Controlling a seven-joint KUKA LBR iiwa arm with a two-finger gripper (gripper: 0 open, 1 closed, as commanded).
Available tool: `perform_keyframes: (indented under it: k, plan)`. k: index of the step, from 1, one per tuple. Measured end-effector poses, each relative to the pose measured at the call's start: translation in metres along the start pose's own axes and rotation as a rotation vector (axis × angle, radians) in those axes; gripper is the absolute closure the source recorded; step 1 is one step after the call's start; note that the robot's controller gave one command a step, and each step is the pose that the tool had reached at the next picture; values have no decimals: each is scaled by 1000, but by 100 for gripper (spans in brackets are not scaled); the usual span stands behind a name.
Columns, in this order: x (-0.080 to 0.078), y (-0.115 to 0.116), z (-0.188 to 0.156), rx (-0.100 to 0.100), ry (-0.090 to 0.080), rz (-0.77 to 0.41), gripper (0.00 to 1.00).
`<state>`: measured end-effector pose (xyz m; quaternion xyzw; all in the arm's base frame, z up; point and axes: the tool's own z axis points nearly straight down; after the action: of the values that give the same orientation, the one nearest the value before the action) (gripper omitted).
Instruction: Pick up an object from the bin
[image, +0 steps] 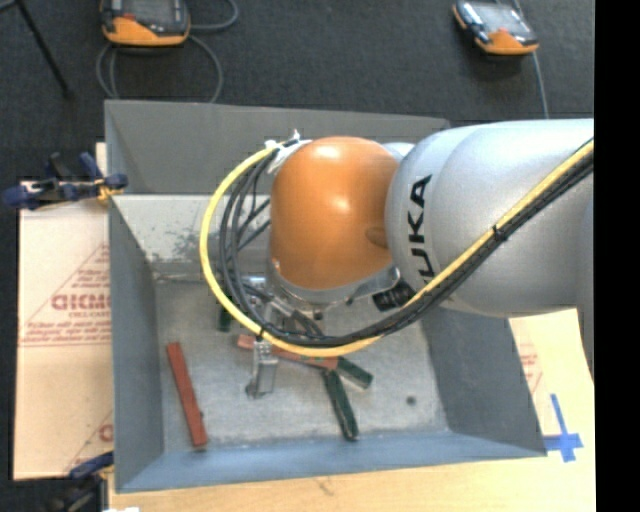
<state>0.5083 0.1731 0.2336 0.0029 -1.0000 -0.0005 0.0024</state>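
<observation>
My gripper (261, 380) hangs low over the middle of the bin floor, under the orange wrist cover. Its metal tip stands close to the floor, just left of a small cluster of bars. A salmon-coloured bar (303, 352) lies right beside it, partly under the cables. A dark green bar (341, 406) runs from there toward the front wall, and a shorter green piece (356, 374) lies across its upper end. Nothing shows held in the gripper.
A long red-brown bar (186, 395) lies along the bin's left wall, slanting toward the front. A small green piece (222, 320) peeks out behind the cable loop at the back left. The arm covers the bin's back and right side.
</observation>
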Motion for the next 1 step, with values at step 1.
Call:
perform_keyframes:
  k: [1]
  plan:
    - [-16, 64, 164, 2, -10, -237, 0]
